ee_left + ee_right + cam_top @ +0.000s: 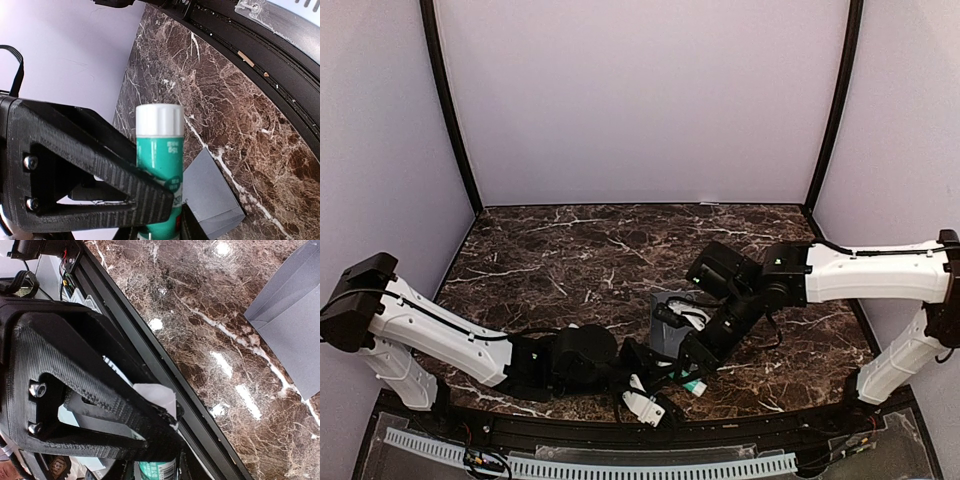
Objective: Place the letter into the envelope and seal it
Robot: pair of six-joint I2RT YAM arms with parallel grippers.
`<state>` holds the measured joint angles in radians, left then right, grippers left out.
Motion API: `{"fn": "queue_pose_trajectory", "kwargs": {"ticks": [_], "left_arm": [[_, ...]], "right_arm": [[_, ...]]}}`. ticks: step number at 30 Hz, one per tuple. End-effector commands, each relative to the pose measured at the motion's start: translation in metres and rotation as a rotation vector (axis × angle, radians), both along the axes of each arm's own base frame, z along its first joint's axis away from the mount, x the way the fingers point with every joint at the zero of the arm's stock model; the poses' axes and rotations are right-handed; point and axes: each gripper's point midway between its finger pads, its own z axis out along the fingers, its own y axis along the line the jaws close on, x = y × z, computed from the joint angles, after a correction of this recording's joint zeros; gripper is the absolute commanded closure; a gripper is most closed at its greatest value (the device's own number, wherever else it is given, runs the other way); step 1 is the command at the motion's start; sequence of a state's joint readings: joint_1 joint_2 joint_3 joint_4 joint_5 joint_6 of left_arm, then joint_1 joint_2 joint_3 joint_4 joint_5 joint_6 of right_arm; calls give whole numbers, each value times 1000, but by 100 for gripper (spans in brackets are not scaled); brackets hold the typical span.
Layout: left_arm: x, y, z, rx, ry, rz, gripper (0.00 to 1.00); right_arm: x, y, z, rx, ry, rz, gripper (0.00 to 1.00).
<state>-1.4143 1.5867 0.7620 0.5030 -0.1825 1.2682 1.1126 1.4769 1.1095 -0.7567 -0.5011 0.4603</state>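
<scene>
The left claw (165, 222) is clamped on the green body of a glue stick (160, 150), with the white cap pointing away from its palm; the right claw (159, 462) has its jaws drawn in narrow about the same stick, a white part and a strip of green label showing between its fingers, but the near finger hides the contact and I cannot tell whether it grips; the envelope (295, 315) lies flat on the counter (570, 250) with its flap crease showing; both claws meet just on the arm-base side of the envelope, over the counter's near rim; seen from above, the right arm reaches across the envelope and covers much of it, so the envelope's long axis cannot be read there; the left claw stops just short of the envelope's near corner, so the envelope lies just ahead of the claw that carries the stick; the letter shows in no view, so it is probably inside the envelope already; the likely step is pulling the cap off along the stick's long axis, before the flap of the envelope is glued
</scene>
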Motion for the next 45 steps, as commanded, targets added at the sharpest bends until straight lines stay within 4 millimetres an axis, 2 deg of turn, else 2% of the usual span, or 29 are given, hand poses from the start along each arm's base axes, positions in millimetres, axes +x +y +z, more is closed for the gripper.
{"fn": "queue_pose_trajectory", "kwargs": {"ticks": [1,14,19,27,45], "left_arm": [[-1,-1,4,-29,-29,-5,100],[0,-2,2,-31,-53,-8,100],[0,-2,2,-34,-57,-4,100],[7,2,4,-48,-37,51,100],[14,9,9,-69,20,130,100]], "right_arm": [[0,9,6,37,3,21,74],[0,13,0,32,13,35,73],[1,13,0,30,6,33,76],[5,11,1,34,-16,15,73],[14,15,3,42,-62,-16,79]]}}
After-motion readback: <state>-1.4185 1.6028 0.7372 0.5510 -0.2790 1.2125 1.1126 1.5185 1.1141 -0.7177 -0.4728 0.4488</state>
